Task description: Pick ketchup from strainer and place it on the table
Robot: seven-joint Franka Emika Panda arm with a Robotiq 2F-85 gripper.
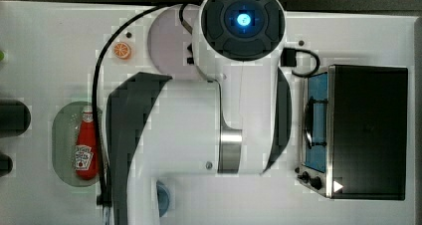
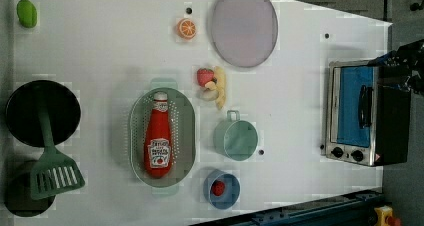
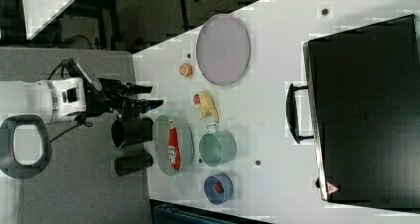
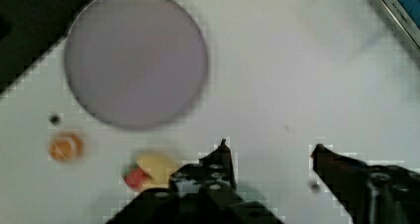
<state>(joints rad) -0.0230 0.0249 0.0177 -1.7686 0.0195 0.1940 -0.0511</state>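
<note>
still, ketchup (image 2: 159, 136) flat along strainer (image 2: 186, 131) length — cap toward left view's top; jaws wide, empty.

Nothing overhung the ketchup (image 2: 158, 136) in the strainer (image 2: 137, 136). A spatula (image 2: 50, 156) on a black pot (image 2: 20, 111) flanked one side; strawberry (image 2: 204, 76), banana (image 2: 219, 93) and mug (image 2: 236, 138) crowded the other.

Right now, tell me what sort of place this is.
Likely a lab tabletop staged as a toy kitchen: a white table with small holes, a toaster oven, and a ketchup bottle lying in a strainer.
</note>
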